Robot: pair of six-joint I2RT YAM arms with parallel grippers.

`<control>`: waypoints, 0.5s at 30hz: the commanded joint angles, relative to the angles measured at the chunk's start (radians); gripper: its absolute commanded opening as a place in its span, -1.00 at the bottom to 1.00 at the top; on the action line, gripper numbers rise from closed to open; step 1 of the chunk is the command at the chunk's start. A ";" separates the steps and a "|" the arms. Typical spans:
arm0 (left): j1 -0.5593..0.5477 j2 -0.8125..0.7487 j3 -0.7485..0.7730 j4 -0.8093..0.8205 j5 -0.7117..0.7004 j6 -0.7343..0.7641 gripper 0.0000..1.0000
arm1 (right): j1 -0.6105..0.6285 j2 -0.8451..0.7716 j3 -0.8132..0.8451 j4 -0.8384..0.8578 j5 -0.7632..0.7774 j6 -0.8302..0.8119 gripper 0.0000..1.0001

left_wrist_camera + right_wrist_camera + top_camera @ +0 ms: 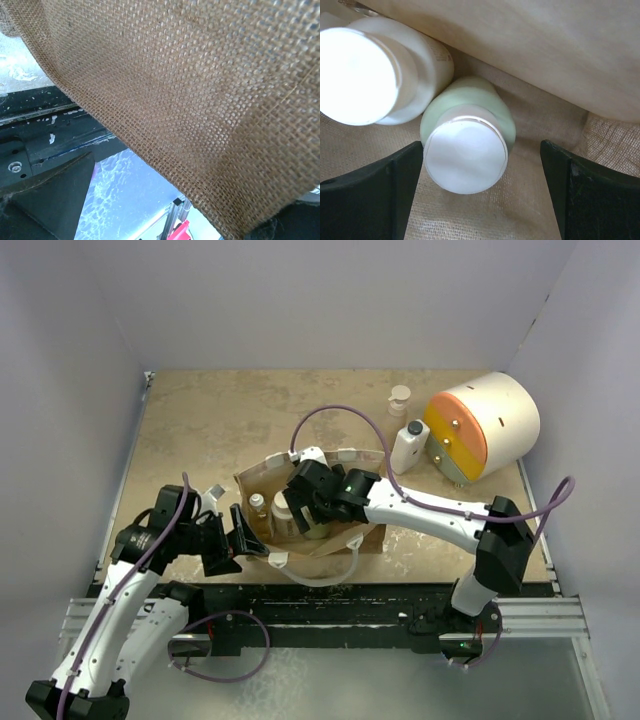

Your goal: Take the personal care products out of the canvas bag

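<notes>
The canvas bag (366, 537) stands open at mid-table. My right gripper (301, 503) reaches down into it, open. Its fingers (375, 195) straddle the cream cap of a pale green bottle (466, 150), which sits close to the left finger, untouched. A cream wide-capped bottle (362, 75) leans beside it. From above, a small amber white-capped bottle (258, 505) shows inside the bag too. My left gripper (243, 533) is open at the bag's left wall, and the burlap (190, 90) fills its view. A beige pump bottle (400, 400) and a white black-capped bottle (410, 445) stand outside.
A large white cylinder with an orange-yellow face (482, 425) lies at the back right, right beside the white bottle. The bag's white rope handle (318, 580) droops toward the table's near edge. White walls enclose the table on three sides.
</notes>
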 commanded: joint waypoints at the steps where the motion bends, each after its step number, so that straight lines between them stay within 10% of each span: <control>1: 0.002 0.003 0.039 -0.026 -0.028 0.010 0.99 | 0.000 0.014 -0.009 0.049 0.002 -0.048 1.00; 15: 0.002 -0.006 0.057 -0.051 -0.033 0.014 0.99 | -0.002 0.100 -0.015 0.121 -0.054 -0.087 0.67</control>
